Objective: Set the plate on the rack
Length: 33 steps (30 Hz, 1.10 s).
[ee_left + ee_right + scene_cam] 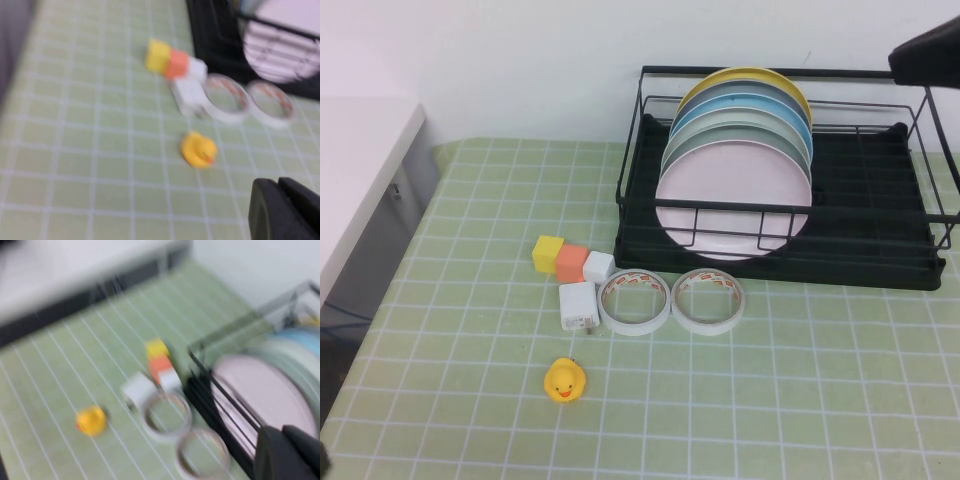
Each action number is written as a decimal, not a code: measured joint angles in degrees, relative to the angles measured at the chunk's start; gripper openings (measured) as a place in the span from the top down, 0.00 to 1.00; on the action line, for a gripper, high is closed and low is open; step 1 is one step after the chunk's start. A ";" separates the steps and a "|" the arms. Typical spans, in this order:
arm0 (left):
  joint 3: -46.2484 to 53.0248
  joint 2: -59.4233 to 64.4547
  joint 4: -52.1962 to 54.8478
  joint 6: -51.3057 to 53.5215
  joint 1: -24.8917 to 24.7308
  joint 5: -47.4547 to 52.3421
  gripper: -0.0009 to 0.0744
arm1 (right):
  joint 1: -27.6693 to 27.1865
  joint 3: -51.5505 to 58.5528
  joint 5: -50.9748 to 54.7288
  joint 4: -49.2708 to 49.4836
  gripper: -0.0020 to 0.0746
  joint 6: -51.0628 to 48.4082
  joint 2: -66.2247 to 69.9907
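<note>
The pale pink plate [733, 200] stands upright in the black wire rack [880, 265], at the front of a row of plates, behind the rack's front bars. It also shows in the left wrist view [287, 50] and the right wrist view [265, 390]. My right gripper [282, 432] is shut and empty, raised above the rack's right end, well to the right of the plates; part of that arm [928, 50] shows at the top right. My left gripper [279, 186] is shut and empty, above the green mat on the near side of the duck.
Behind the pink plate stand mint-green, blue and yellow plates [750, 85]. In front of the rack lie two tape rolls [634, 303] [708, 299], a white charger [578, 305], yellow, orange and white cubes [571, 261] and a rubber duck [565, 380]. A white counter [360, 160] borders the left.
</note>
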 joint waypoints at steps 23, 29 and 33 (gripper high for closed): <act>0.00 -1.18 6.47 -3.18 0.00 -0.30 0.99 | 0.00 40.39 -8.19 26.52 0.97 -18.35 -38.35; 0.00 -1.18 6.51 -3.18 0.00 -0.30 0.99 | 0.00 40.51 -8.19 27.43 0.97 -18.35 -38.35; 0.00 -1.18 6.51 -3.18 0.00 -0.30 0.99 | 0.00 40.51 -6.66 27.43 0.97 -18.48 -38.35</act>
